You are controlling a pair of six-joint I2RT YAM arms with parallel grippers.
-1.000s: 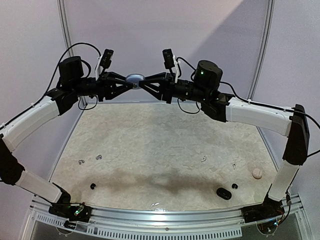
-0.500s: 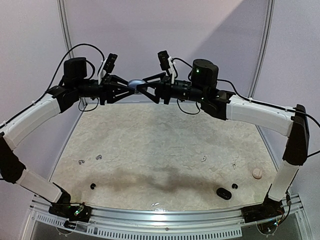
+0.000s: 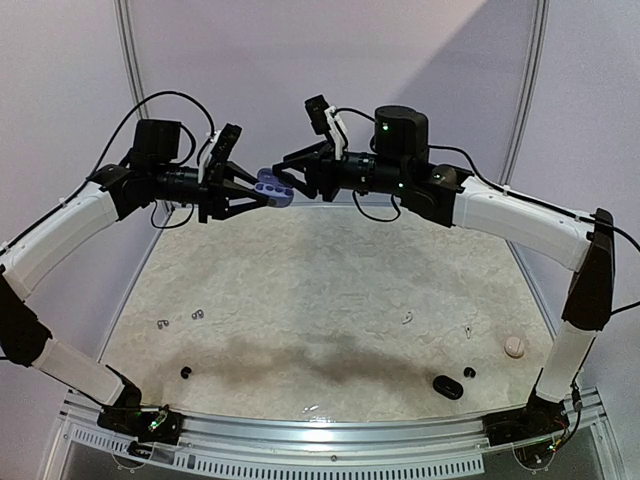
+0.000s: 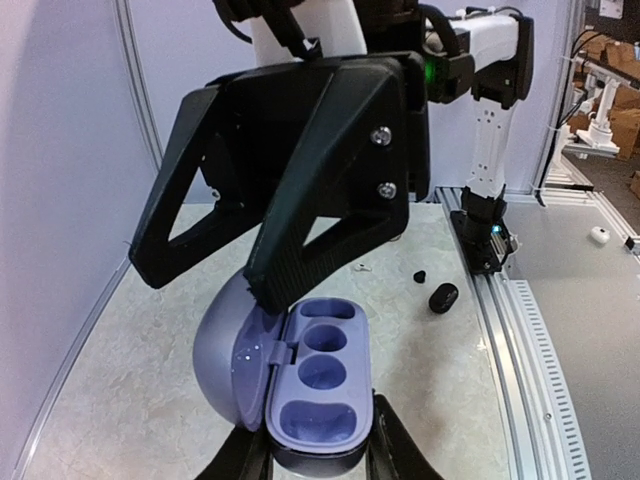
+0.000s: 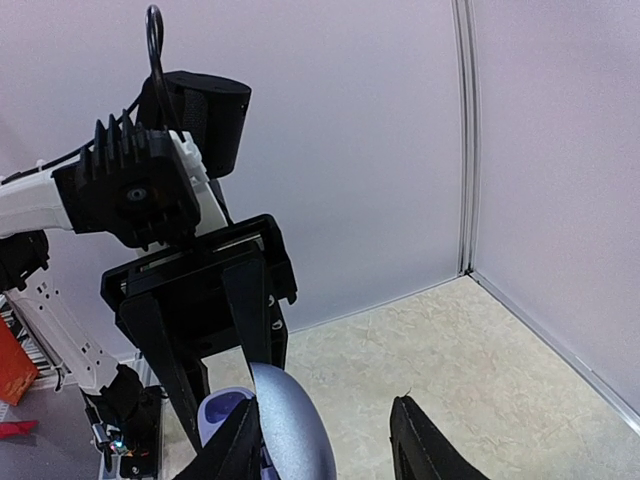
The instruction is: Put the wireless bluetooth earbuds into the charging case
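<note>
The charging case is purple and hangs in the air over the far side of the table, with my left gripper shut on its base. Its lid is swung open to one side, and the wells inside hold nothing. In the top view the case sits between the left gripper and the right gripper. My right gripper is open, with one finger against the grey-blue lid. Loose earbuds lie on the table: black, black, white, greyish.
A black case and a round pinkish case lie near the front right of the table. Another white bud and a greyish bud rest on the mat. The back walls stand close behind both grippers.
The case's lid has swung open, showing the purple inside. My right gripper has shifted left and my left gripper slightly lower. My right gripper has let go of its two-sided hold and widened.
</note>
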